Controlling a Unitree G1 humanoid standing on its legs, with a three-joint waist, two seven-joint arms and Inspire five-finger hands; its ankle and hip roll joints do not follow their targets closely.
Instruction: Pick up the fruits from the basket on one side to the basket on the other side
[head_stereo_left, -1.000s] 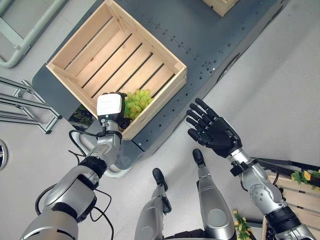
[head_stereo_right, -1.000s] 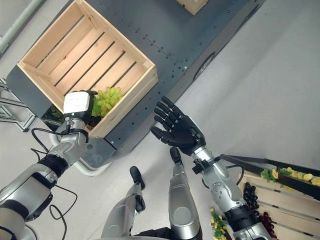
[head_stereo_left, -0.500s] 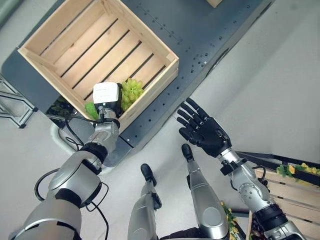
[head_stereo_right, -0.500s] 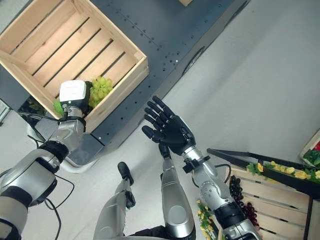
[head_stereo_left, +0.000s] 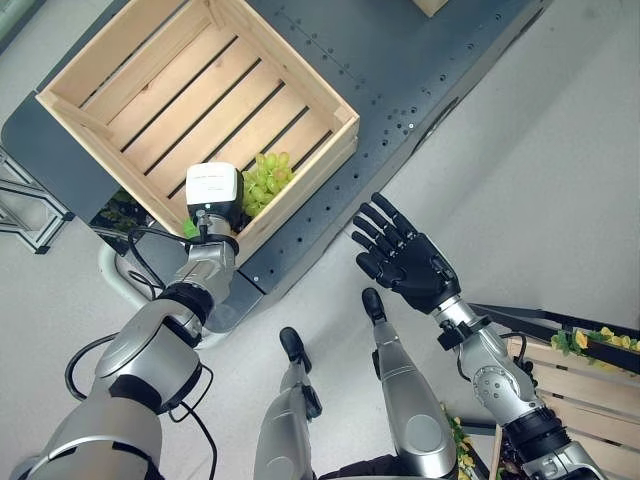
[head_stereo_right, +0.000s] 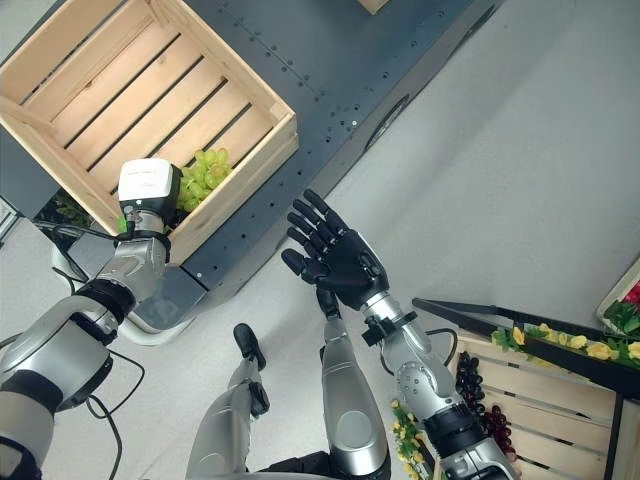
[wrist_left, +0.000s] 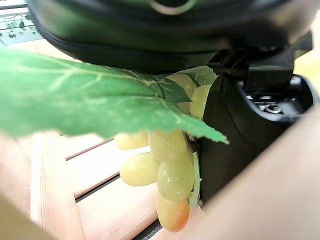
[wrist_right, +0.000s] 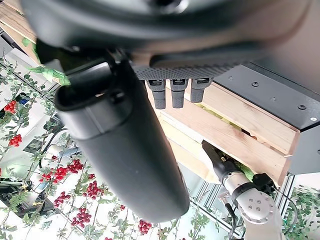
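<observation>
Left eye view: our left hand (head_stereo_left: 214, 192), left of centre, holds green grapes (head_stereo_left: 263, 180) just inside the wooden crate (head_stereo_left: 120, 90). Right of centre, our right hand (head_stereo_left: 405, 258) hangs spread, empty. Left wrist view: grapes and leaf (wrist_left: 65, 95) hang over the slats.

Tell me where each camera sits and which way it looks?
Left eye view: on the head, looking down at the wooden crate, both arms showing.
Right eye view: beside it, same scene, the right hand open over the floor.
Left wrist view: on the left wrist, facing the green grapes its left hand holds.
Right wrist view: on the right wrist, looking along its own fingers at the crate.
All share the crate.
</observation>
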